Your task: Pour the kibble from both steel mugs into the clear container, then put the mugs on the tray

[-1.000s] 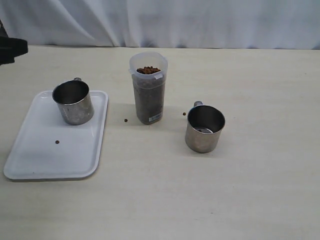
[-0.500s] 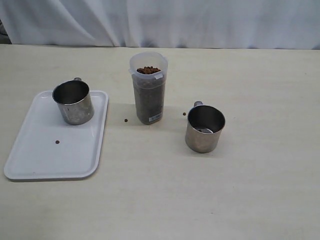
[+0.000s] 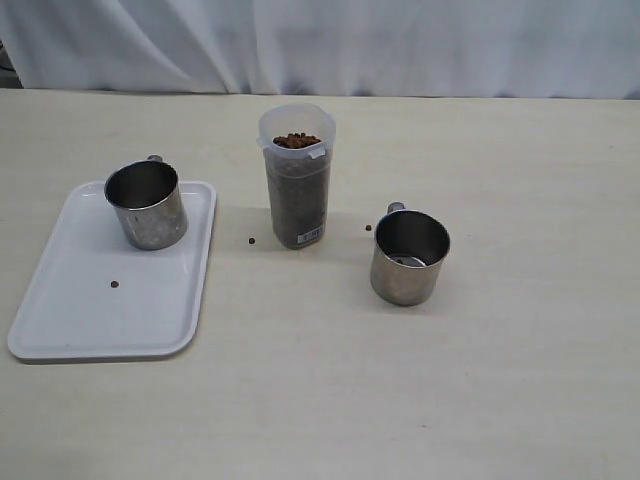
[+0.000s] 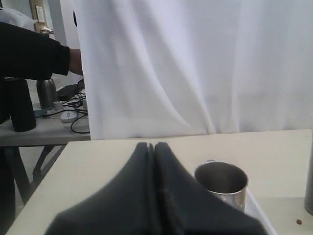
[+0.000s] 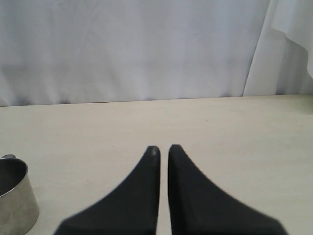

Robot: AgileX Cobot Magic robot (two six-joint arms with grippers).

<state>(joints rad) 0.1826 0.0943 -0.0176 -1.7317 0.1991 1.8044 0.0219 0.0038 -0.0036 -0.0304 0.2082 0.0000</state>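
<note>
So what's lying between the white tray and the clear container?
Just one stray kibble pellet on the tabletop, seen in the exterior view.

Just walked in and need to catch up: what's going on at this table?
Nothing is being handled. The tall translucent plastic container holds dark-brown kibble nearly to its rim. One shiny steel mug stands on the flat white tray; the other steel mug stands on the table, not yet on the tray. The left tool and right tool are shut and hold nothing.
</note>
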